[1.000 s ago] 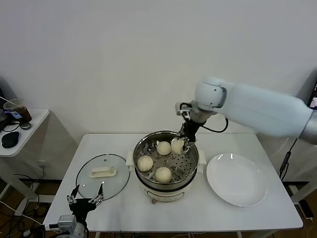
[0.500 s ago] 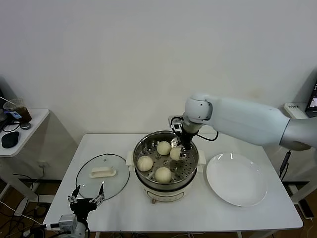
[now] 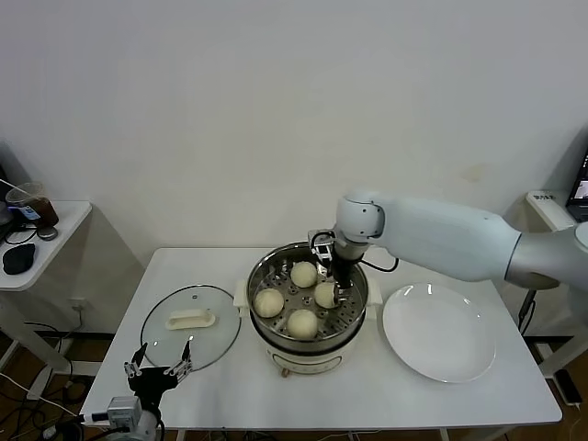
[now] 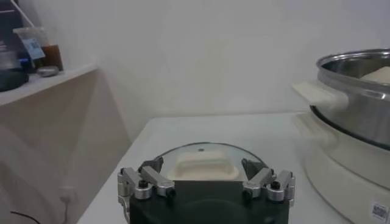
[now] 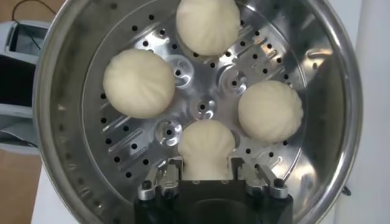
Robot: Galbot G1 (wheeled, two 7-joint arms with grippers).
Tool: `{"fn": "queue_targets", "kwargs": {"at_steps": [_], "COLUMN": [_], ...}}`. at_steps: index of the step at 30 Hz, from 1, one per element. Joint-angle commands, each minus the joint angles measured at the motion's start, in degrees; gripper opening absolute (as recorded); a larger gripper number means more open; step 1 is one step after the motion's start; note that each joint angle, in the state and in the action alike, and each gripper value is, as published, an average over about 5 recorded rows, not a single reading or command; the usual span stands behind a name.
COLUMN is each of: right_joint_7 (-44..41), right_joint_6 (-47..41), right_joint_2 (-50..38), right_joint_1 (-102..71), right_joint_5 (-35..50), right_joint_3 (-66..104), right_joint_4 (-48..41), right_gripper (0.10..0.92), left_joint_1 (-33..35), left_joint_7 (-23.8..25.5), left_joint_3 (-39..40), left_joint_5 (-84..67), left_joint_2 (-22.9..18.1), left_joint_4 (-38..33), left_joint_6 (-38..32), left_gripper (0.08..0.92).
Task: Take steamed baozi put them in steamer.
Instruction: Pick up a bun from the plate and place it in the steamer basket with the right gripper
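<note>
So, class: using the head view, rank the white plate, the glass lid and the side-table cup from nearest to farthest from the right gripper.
1. White plate, on the right gripper's right.
2. Glass lid, left of the steamer.
3. Cup, on the side table far left.

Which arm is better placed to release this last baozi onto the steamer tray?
Right: its hand already holds the baozi inside the steamer. The left hand sits low by the table's front edge.
</note>
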Motion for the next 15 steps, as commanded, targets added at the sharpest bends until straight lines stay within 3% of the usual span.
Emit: {"fn": "queue_targets", "kwargs": {"at_steps": [1,5,10,15], "right_joint_7": [-0.2,-1.3,-0.5,16.4], "right_joint_6": [0.1,0.4,1.8,1.9], "right_joint_2": [-1.8,-5.7,-12.4,-17.4], "right_joint_1": [0.0,2.4,2.2,-4.4], "right_joint_5": [-1.2,0.0,5.2,15.4], "right_joint_3": [1.6,4.6,15.2,33.3], "right_joint_4": [0.6,2.7,4.8,5.0], "right_gripper": [0.721,0.807,0.822,0.823], "left_joint_1": [0.1,0.3,0.4,0.3], "left_joint_7": [0.1,0.3,0.5,0.1], "left_joint_3": [0.1,0.1,-0.2,-1.1], "left_joint_5": [0.1,0.1,-0.1,-2.3], "left_joint_2": [-0.2,-0.5,-0.7,-0.9], "left_joint_4": [-0.3,-1.0,-1.5,-1.8], "left_joint_6": [0.1,0.3,0.1,-1.5], "left_gripper": [0.823,0.823,0.823,0.823]}}
